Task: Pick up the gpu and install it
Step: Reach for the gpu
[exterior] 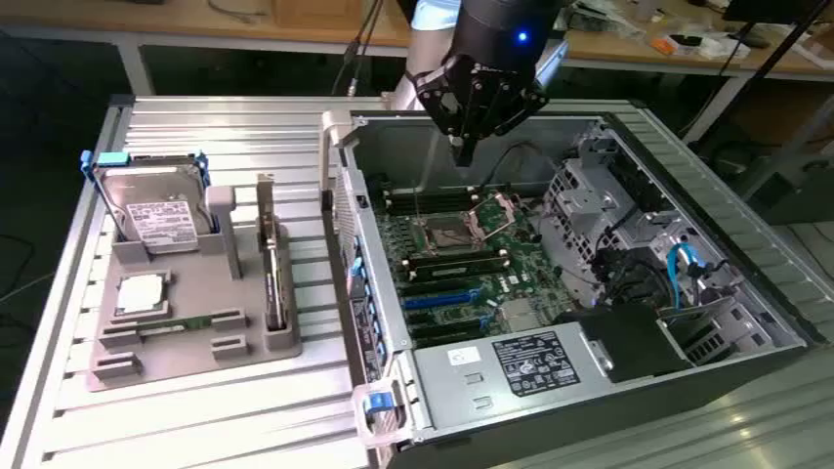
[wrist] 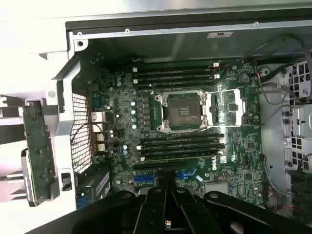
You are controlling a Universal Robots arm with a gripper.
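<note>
In the exterior view the gpu (exterior: 270, 264), stood on edge with its long axis up-frame, is seen lower left of the empty hand (exterior: 463, 159), whose fingers (exterior: 459, 142) are held together above the case (exterior: 391, 147).

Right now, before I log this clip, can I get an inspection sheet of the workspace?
Surface: slatted metal table carrying a grey fixture tray.
Job's things: gpu standing on edge in the tray, untouched; open computer case beside it.
Clutter: hard drive and memory stick in the tray.
Grippers: claw shut, empty, above the motherboard.
Cables: blue cable inside the case.
Surroundings: wooden benches behind.
</note>
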